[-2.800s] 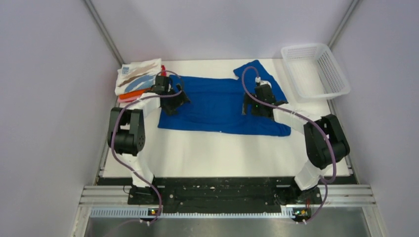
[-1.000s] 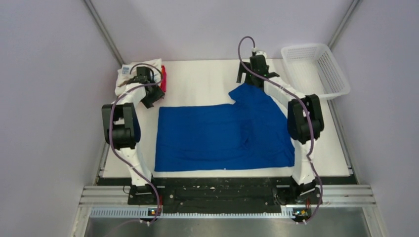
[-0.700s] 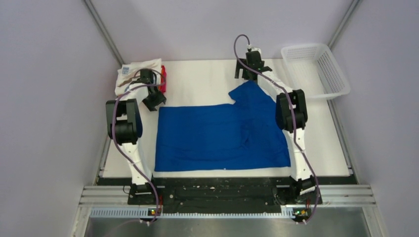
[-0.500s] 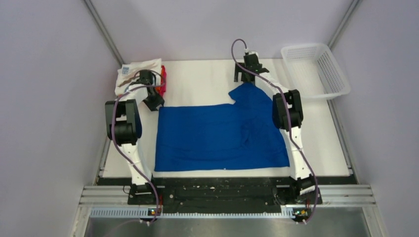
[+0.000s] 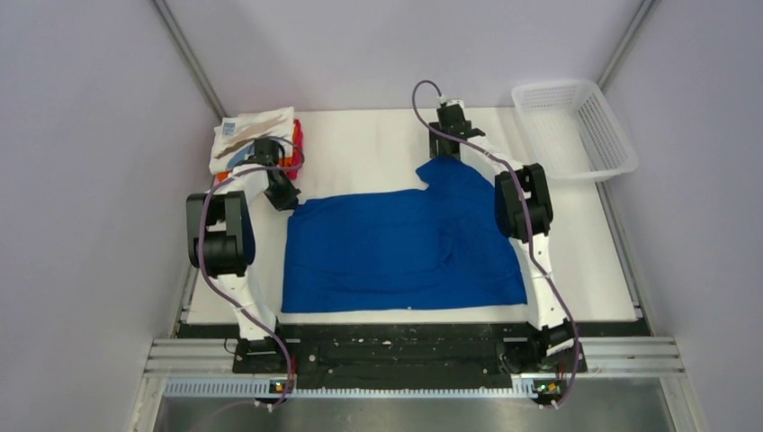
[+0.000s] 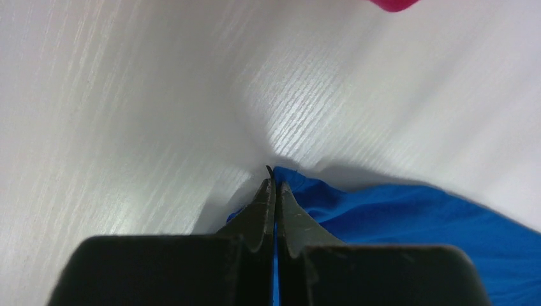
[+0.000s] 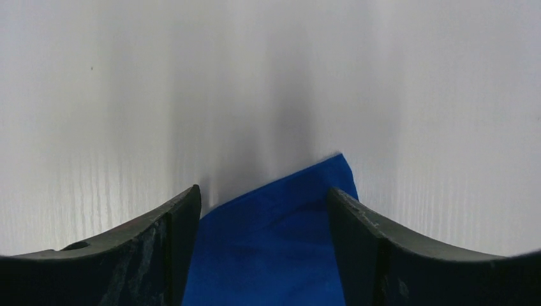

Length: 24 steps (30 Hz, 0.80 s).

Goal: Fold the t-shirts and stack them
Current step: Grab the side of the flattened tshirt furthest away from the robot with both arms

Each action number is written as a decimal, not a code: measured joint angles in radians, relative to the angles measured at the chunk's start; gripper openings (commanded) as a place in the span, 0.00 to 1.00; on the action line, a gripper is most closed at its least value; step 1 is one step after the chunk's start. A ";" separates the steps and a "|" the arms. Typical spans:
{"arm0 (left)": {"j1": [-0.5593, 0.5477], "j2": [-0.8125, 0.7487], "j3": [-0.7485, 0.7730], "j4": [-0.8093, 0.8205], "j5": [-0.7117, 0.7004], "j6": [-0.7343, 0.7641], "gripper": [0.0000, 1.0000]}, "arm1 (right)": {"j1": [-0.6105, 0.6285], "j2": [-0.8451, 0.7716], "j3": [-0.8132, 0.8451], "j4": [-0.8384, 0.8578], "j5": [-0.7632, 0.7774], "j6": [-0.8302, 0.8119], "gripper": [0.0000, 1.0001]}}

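Cloth of the blue t-shirt (image 5: 396, 247), spread flat on the table (image 5: 360, 135), is judged limp and light, best taken at corners. Its far-left corner is pinched in the closed left gripper (image 6: 274, 186); the sleeve tip is straddled by the open, empty right gripper (image 7: 261, 194).

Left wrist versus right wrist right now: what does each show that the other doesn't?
Only the left wrist view: the left gripper shut on a corner of the blue t-shirt, and a sliver of magenta cloth at the top edge. Only the right wrist view: the right gripper open, straddling a pointed tip of the shirt. Both: blue cloth on the white table.
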 measured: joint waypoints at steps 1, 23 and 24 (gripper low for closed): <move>0.000 -0.008 -0.003 0.000 0.006 0.002 0.00 | 0.005 -0.013 -0.019 0.001 0.011 0.006 0.62; -0.001 -0.264 -0.207 0.042 0.072 0.003 0.00 | 0.022 -0.526 -0.601 0.143 0.071 0.114 0.00; -0.001 -0.282 -0.222 0.043 0.073 0.002 0.00 | 0.024 -0.588 -0.655 0.159 0.071 0.119 0.00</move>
